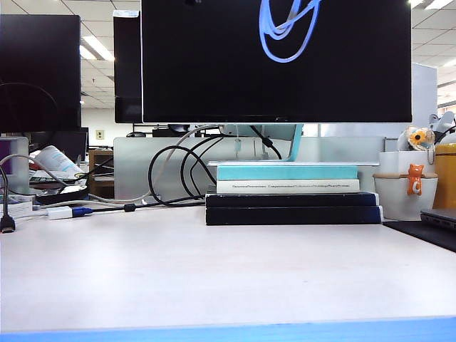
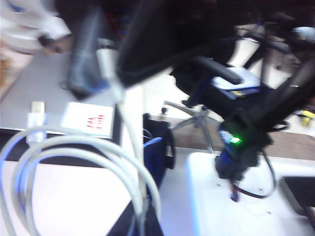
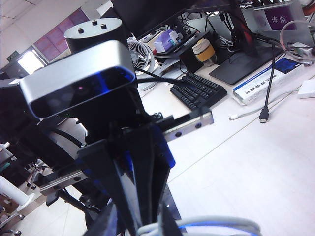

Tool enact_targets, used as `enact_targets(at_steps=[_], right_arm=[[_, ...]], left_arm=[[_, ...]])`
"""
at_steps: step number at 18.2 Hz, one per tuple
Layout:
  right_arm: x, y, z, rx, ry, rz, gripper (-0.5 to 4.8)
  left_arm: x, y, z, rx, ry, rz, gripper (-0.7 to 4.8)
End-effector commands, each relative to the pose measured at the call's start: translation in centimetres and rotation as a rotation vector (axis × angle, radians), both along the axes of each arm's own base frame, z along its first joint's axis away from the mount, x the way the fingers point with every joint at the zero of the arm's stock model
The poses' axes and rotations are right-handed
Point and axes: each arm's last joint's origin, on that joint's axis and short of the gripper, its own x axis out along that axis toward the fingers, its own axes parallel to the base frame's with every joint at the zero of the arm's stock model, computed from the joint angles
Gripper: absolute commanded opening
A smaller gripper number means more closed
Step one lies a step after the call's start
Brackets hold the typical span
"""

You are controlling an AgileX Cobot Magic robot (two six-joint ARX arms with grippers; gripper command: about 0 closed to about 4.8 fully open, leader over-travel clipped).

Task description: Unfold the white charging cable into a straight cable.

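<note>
The white charging cable (image 1: 285, 25) hangs in coiled loops high above the desk (image 1: 214, 271), at the upper edge of the exterior view in front of a black monitor (image 1: 278, 60); neither arm appears in that view. In the left wrist view the same cable (image 2: 74, 157) is a bundle of smooth, round, glossy loops, with a small rectangular white plug (image 2: 35, 115) at one end. The left gripper (image 2: 110, 73) is blurred, tilted down over the loops, and its dark jaws are clenched on the white charging cable where a strand rises out of the bundle.

The right gripper (image 3: 147, 216) is angled steeply, its black wedge-shaped fingers (image 3: 125, 196) converging on pale loops of the cable (image 3: 216, 225) at the edge of the right wrist view. Its jaws stand slightly parted; whether they grasp the strands cannot be told.

On the desk lies a stack of books (image 1: 292, 196), flat and hard-edged, beside a matte white cup (image 1: 406, 189) bearing an orange cat figure (image 1: 415, 178). Thick black cables (image 1: 178, 171) loop behind.
</note>
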Motion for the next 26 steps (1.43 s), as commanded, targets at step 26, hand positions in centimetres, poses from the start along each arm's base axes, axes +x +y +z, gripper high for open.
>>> enact_targets(at_steps=[26], right_arm=[[-0.1, 0.2, 1.3, 0.046, -0.049, -0.044, -0.07]], left_arm=[[-1.9, -3.5, 2.9, -0.238, -0.004, -0.081, -0.06]])
